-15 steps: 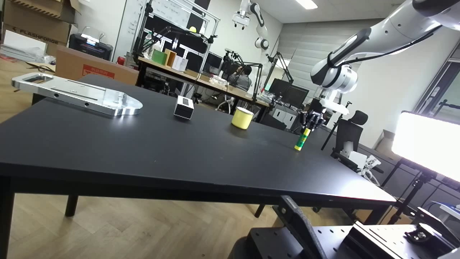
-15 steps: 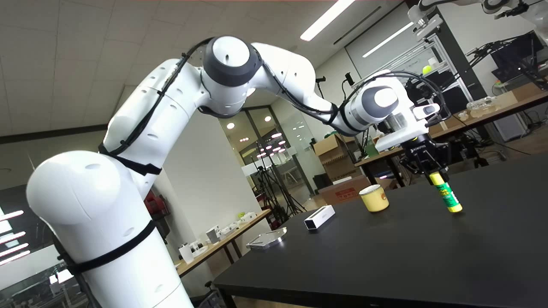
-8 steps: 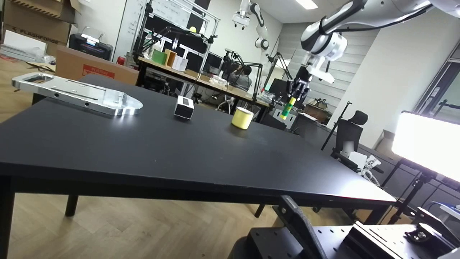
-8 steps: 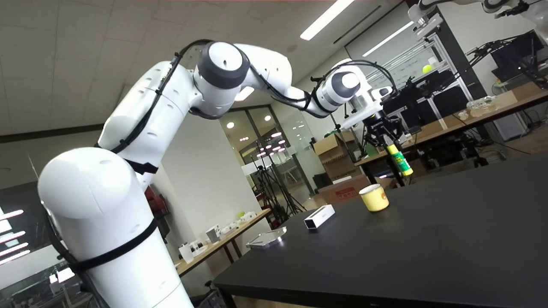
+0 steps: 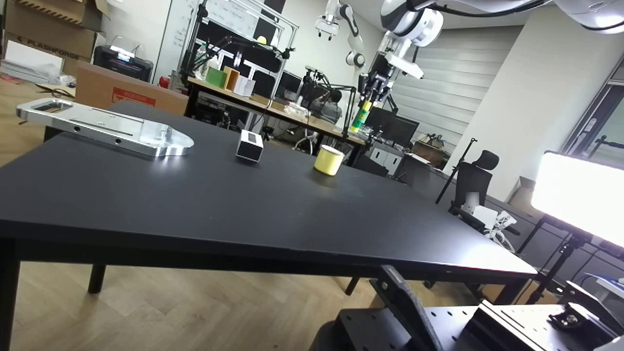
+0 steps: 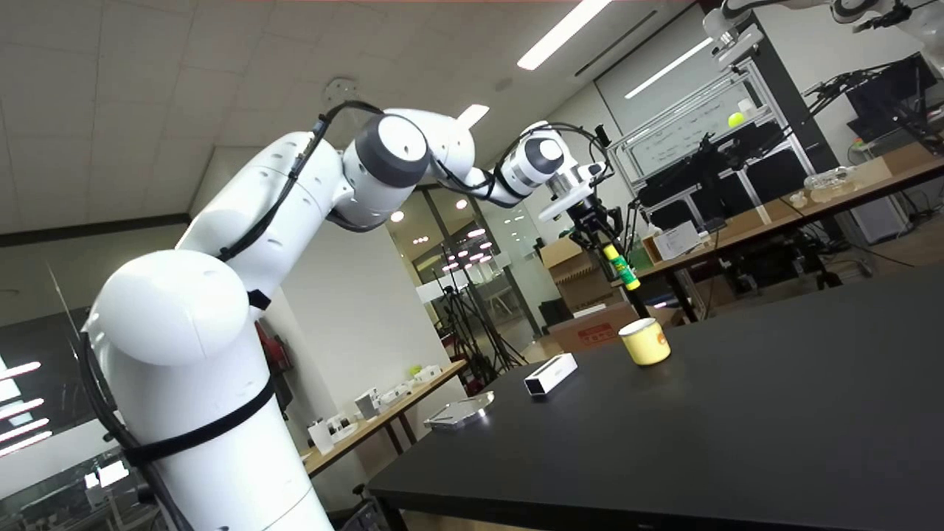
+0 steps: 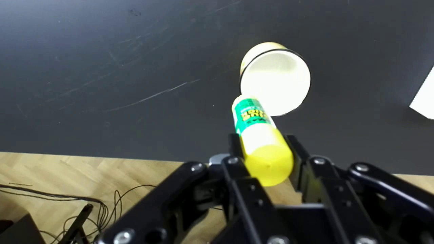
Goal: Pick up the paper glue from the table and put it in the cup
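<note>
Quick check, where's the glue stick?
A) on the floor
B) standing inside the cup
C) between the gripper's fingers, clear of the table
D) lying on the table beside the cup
C: the wrist view shows the gripper closed on the glue stick, and both exterior views show it up off the table, apart from the upright cup.

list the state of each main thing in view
Fingers: closed on the glue stick
Glue stick: held clear of the table, outside the cup
Cup: upright, open at the top
Black-and-white box: resting on the table
Metal plate: lying flat
Light panel: lit
</note>
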You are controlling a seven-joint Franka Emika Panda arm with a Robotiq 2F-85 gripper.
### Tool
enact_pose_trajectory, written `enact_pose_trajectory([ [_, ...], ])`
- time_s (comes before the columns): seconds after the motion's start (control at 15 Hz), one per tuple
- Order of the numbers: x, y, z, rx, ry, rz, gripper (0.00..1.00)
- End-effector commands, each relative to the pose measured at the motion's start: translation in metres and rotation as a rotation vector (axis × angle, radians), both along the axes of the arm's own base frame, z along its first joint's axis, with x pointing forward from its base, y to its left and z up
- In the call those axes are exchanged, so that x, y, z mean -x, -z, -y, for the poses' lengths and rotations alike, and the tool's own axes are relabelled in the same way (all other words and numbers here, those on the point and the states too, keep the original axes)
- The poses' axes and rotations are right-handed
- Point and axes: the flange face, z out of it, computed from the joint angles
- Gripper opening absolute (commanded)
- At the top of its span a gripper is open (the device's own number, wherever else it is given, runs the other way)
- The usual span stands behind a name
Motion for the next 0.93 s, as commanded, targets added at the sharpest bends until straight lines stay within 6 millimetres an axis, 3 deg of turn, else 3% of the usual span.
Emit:
enact_pose_trajectory([
  [0.0,-0.018,0.019,-0.02,0.023,0.013,0.005,0.09],
  [0.47,-0.023,0.086,-0.031,0.012,-0.004,-0.04,0.09],
  [0.87,-0.025,0.116,-0.042,0.005,-0.014,-0.038,0.09],
])
